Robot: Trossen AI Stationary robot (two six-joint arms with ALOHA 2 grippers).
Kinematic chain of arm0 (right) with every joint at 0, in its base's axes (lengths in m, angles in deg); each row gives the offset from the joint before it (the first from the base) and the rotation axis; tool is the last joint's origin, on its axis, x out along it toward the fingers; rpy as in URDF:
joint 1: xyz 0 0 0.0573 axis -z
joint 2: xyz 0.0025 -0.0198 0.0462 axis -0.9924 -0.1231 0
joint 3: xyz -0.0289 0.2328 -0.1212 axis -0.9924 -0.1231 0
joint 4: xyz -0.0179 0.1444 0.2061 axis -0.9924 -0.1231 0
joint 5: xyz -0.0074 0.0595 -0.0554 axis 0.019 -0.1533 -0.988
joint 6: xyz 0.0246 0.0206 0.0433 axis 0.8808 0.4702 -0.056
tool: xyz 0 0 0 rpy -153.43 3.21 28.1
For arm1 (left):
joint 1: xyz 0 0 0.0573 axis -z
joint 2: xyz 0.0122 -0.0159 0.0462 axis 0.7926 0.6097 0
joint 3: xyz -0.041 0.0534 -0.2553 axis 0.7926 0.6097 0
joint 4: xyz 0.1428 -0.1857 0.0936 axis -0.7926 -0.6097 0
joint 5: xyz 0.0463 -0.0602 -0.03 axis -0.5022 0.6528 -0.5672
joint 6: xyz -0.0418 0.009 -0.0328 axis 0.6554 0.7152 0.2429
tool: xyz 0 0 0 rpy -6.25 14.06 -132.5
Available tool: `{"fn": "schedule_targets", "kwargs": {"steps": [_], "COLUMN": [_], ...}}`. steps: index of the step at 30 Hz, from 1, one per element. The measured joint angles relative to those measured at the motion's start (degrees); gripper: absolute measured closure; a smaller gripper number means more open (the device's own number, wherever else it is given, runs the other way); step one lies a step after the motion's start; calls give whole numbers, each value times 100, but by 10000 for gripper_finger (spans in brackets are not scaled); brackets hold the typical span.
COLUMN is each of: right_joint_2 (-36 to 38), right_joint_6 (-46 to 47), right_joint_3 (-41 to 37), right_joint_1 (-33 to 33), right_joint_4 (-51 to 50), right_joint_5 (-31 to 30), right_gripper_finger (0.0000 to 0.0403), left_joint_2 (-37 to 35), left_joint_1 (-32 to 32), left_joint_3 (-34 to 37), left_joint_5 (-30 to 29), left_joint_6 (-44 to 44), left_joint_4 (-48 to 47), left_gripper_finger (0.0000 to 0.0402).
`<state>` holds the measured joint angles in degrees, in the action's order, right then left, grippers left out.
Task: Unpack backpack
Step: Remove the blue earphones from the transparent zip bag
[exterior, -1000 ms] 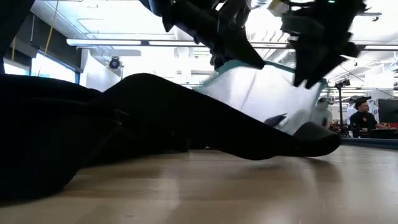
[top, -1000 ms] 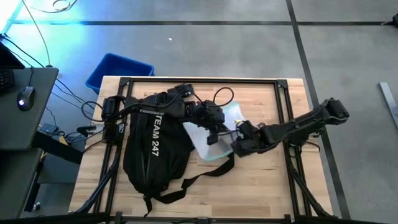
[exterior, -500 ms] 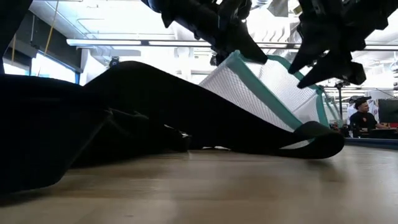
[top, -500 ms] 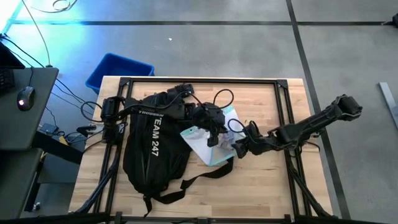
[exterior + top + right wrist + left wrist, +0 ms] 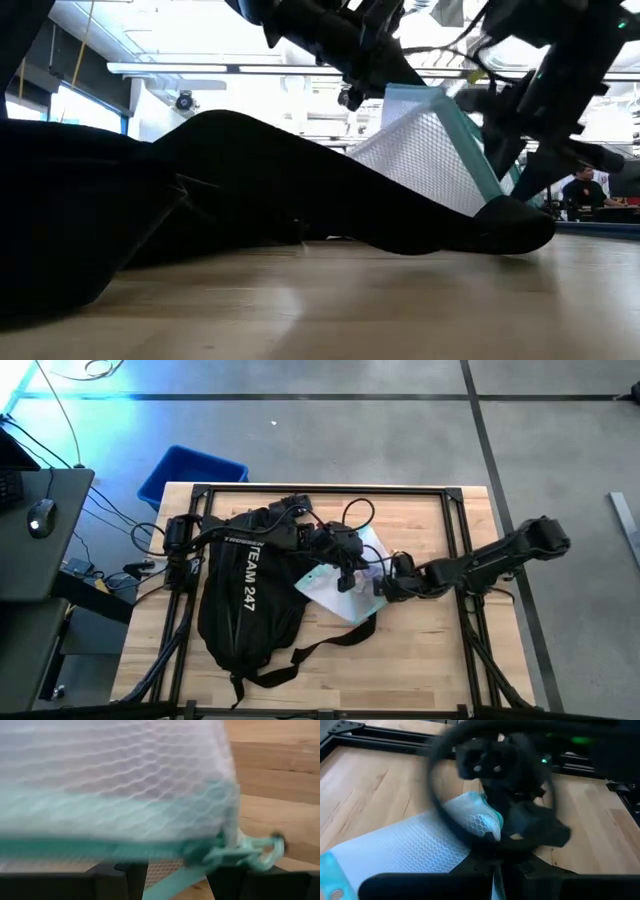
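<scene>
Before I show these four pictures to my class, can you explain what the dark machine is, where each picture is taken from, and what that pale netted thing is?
It is a robot with two dark jointed arms at a light wooden table. One picture looks straight down, one looks level across the tabletop, and two come from cameras on the arms' wrists.

A large black fabric backpack with white lettering lies on the table. Both arms meet at a white mesh pouch with teal edging, lifted beside the backpack. The left gripper is shut on the pouch's edge. The right gripper is at its other end, with the pouch's teal edge lying between its fingers.
</scene>
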<state>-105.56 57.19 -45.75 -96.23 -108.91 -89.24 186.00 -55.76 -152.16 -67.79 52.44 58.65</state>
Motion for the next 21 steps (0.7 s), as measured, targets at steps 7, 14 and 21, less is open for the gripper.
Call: {"fn": "schedule_targets", "kwargs": {"steps": [7,14,21], "right_joint_2": [-214,-208,-353], "right_joint_6": [-242,-1118,-2116], "right_joint_3": [0,0,0], "right_joint_1": [550,1068,1525], "right_joint_4": [-82,216,962], "right_joint_5": [215,195,215], "right_gripper_finger": [248,249,249], "left_joint_2": [-1,-1,1], "left_joint_1": [3,1,-5], "left_joint_3": [0,0,0], "left_joint_5": [14,26,25], "left_joint_6": [14,0,0], "left_joint_4": [-91,-136,-166], "left_gripper_finger": [401,401,401]}}
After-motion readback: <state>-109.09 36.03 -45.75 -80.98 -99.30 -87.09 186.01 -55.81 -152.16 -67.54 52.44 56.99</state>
